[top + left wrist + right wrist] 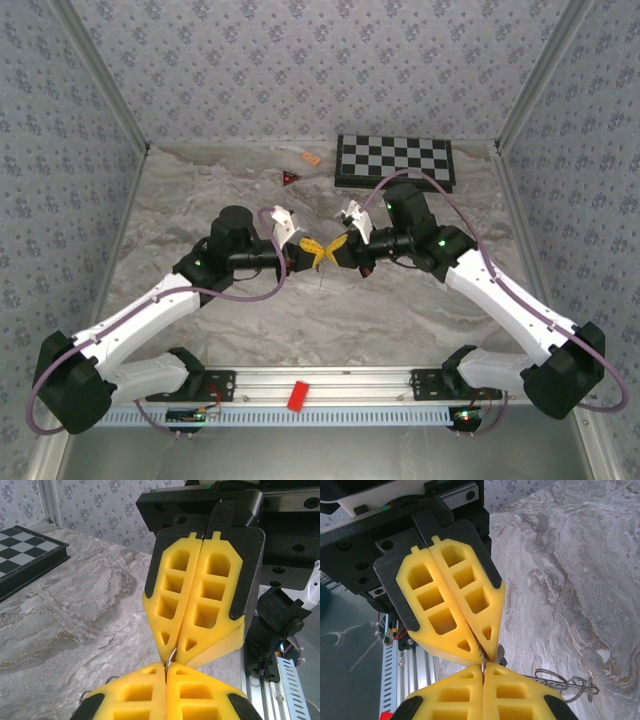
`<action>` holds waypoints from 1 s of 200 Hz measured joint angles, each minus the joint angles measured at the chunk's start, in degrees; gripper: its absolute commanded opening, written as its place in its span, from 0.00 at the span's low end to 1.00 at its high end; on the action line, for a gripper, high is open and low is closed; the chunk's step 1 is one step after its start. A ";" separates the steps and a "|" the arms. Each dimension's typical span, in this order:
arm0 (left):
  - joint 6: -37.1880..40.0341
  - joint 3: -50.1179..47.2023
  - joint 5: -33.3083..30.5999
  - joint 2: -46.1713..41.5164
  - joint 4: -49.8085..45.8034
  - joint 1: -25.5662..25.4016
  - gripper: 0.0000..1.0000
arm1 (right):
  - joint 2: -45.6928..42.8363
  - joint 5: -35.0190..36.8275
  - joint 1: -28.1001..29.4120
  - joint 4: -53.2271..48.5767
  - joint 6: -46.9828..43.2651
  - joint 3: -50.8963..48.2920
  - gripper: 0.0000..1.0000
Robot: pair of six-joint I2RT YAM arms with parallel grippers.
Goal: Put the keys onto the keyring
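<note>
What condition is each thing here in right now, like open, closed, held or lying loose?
left gripper: shut on the keyring.
right gripper: shut on the same keyring.
keyring: pinched between both grippers' tips.
chessboard: closed, lying flat.

The top external view looks down from above and behind the arm bases, set far enough back to take in the whole marble tabletop [400,320] and the chessboard [395,162] at its far edge. Each wrist view sits very close behind its own fingers: the left one looks past the left end effector [165,674] toward the right end effector [178,651], and the right one looks the opposite way. All three share that mid-tabletop meeting point
</note>
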 measured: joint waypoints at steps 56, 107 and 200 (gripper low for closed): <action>-0.81 -0.50 -1.22 -0.55 0.04 0.00 0.26 | -0.76 -0.26 0.11 2.64 0.90 -1.79 0.00; -3.15 -2.10 -3.06 -4.09 4.09 0.00 0.39 | -5.68 -0.39 -1.66 13.55 6.10 -9.44 0.00; -3.91 -2.21 -4.94 -2.47 7.23 -0.39 0.37 | -8.50 -0.63 -3.23 42.03 21.64 -20.20 0.00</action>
